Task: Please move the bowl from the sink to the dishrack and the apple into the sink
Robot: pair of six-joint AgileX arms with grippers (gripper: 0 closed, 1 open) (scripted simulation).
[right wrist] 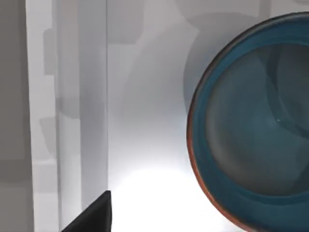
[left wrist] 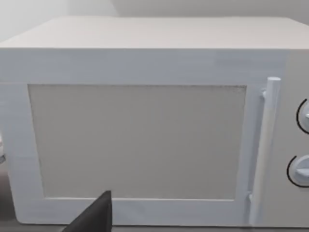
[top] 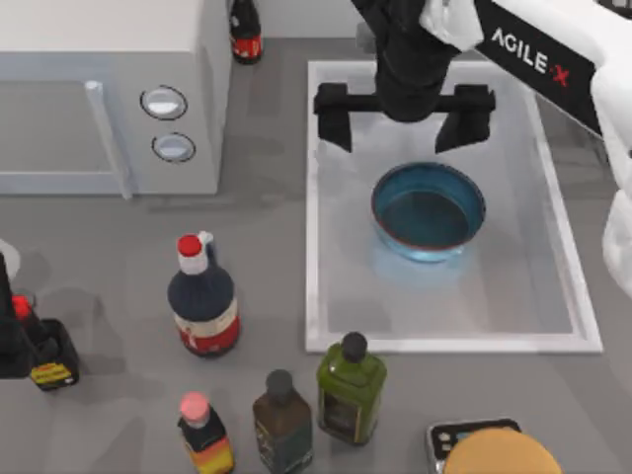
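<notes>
The blue bowl (top: 428, 210) with its reddish-brown rim sits upright in the middle of the white sink (top: 563, 296). My right gripper (top: 395, 138) hangs open over the sink's far end, just behind the bowl, with its black fingers (top: 333, 118) spread wide and nothing between them. In the right wrist view the bowl (right wrist: 256, 130) lies close on the sink floor, beside the sink wall (right wrist: 67, 121). My left arm (top: 8, 326) is parked at the table's left edge. The apple and the dishrack are out of view.
A white microwave (top: 99, 89) with two knobs stands at the back left, facing the left wrist camera (left wrist: 145, 140). Several bottles (top: 202, 301) stand in front of the sink and at the left. A tan-orange round thing (top: 499, 454) rests at the front right.
</notes>
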